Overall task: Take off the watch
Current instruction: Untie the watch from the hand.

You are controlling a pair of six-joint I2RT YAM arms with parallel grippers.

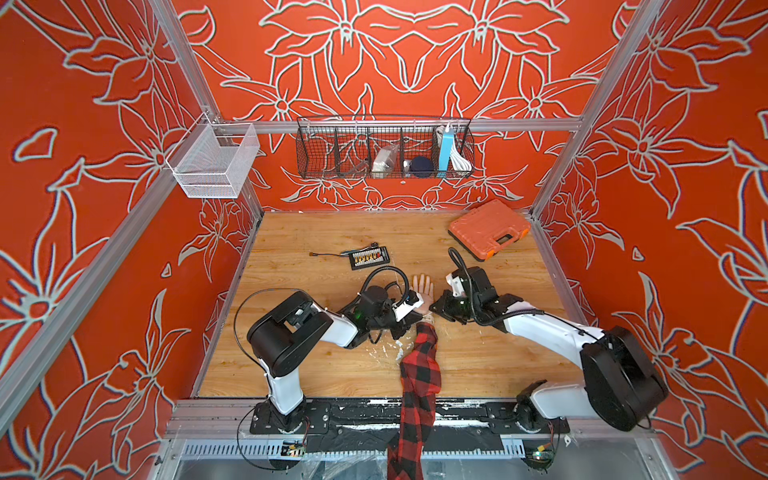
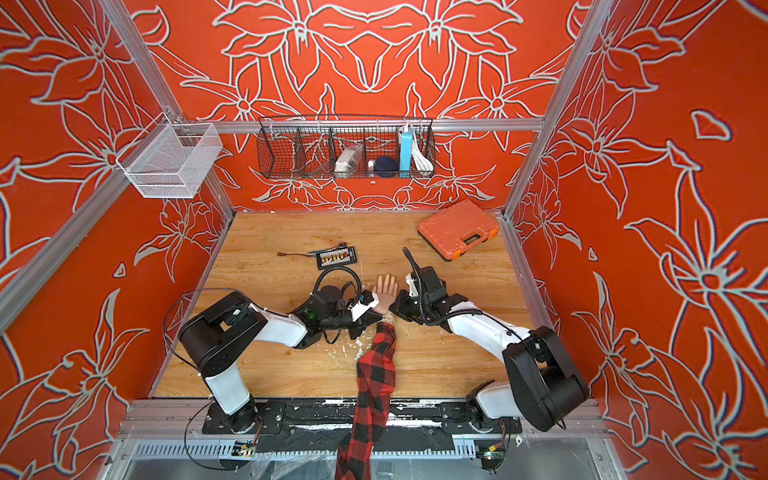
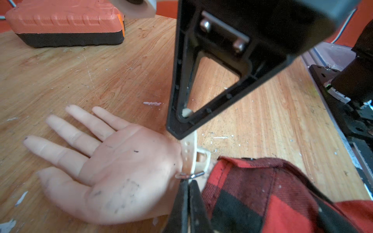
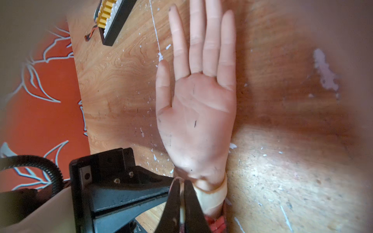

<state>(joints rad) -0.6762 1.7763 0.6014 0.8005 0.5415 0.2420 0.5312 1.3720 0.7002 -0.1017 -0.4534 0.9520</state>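
Left gripper (image 3: 188,184), right gripper (image 4: 182,182) on watch (image 3: 189,159)

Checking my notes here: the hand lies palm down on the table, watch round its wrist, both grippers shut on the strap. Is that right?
Not quite. The hand lies palm up, as the right wrist view shows. The rest stands: it lies on the table, watch round its wrist, left gripper and right gripper both shut on the strap.
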